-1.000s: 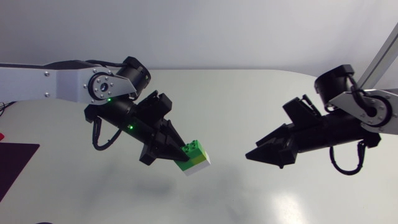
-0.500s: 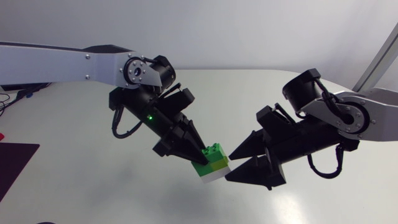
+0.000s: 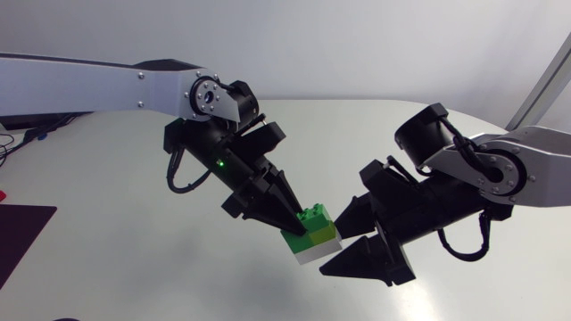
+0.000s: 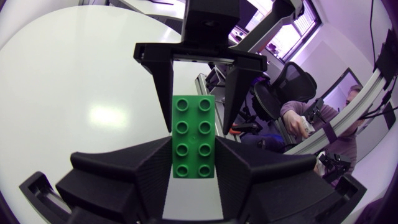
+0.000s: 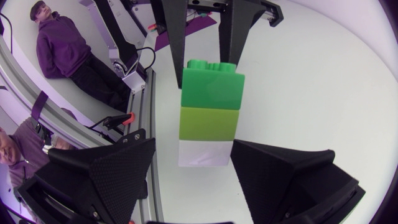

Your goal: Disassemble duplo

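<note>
Duplo stack (image 3: 312, 236) up off the table (image 3: 134, 267), green brick (image 5: 211, 87) clamped between left gripper (image 3: 294, 221) fingers. Right gripper (image 3: 332, 245) spread wide, one finger either side of the stack's white base (image 5: 204, 152), not touching. Shows three colours from right wrist, only green studs (image 4: 193, 137) from left wrist.

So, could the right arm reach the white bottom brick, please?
Probably yes: the right hand stands open either side of the white brick, and the left hand grips only the top green brick.
</note>
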You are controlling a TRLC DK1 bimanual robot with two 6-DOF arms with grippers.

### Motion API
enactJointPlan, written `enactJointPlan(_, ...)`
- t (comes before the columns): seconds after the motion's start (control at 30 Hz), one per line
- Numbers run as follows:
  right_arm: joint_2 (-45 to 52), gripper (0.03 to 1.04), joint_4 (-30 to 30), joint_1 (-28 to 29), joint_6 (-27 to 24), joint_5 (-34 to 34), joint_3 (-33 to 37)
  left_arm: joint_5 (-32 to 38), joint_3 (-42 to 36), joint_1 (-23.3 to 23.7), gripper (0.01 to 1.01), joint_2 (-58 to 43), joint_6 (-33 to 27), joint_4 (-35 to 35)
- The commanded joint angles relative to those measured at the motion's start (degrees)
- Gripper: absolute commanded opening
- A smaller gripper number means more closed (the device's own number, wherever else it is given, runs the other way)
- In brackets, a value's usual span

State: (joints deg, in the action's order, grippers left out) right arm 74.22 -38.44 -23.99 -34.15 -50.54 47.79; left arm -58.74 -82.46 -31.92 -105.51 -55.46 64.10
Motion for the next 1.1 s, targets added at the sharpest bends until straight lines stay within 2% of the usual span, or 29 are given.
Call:
enactJointPlan(0.0,-0.8,0.74,-0.1,-0.4,-1.4,-0.8,1.3,-2.1,-1.8,-1.2,0.211,-1.4,-3.2,2.4)
enactJointPlan(0.17,-1.2,0.74,-0.6,-0.1,-2.1,-2.2,1.2,-2.5,-2.3,-2.9,0.211,-1.7,-6.5,6.0)
enactJointPlan(0.2,-1.4,0.67,-0.7,-0.1,-2.2,-2.4,1.0,-2.5,-2.4,-2.9,0.211,-1.8,-6.6,6.0)
enactJointPlan(0.3,-2.7,0.35,-0.7,-0.1,-2.2,-3.8,0.6,-2.6,-2.8,-3.0,0.211,-1.8,-6.6,6.3)
enactJointPlan(0.37,-3.6,0.31,-1.1,-0.2,-2.3,-4.7,0.2,-2.6,-3.2,-2.8,0.211,-1.9,-6.6,6.4)
enactJointPlan(0.5,-3.9,0.26,-3.1,-0.5,-4.5,-5.4,-0.6,-2.6,-4.5,-2.8,0.211,-2.5,-7.8,8.6)
enactJointPlan(0.6,-4.7,0.25,-2.5,-1.1,-6.7,-4.8,-2.3,-3.0,-6.4,-3.0,0.21,-3.3,-10.5,12.6)
enactJointPlan(0.73,-4.8,0.25,0.6,-2.3,-7.6,0.1,-5.1,-3.1,-9.3,-3.3,0.21,-4.7,-14.9,18.0)
enactJointPlan(0.8,-4.6,0.25,1.6,-1.5,-7.5,1.9,-5.6,-2.7,-10.5,-1.8,0.21,-5.8,-16.1,19.3)
enactJointPlan(0.87,-4.9,0.25,2.1,1.3,-7.5,3.3,-5.5,0.1,-10.0,0.3,0.21,-6.7,-12.0,14.7)
enactJointPlan(0.97,-6.6,0.26,2.0,5.7,-7.8,3.3,-5.1,9.7,-5.3,4.2,0.213,-6.9,4.3,-4.6)
enactJointPlan(1.07,-8.8,0.26,0.8,6.4,-7.7,3.2,-5.2,19.4,-0.8,5.7,0.22,-7.4,9.2,-13.6)
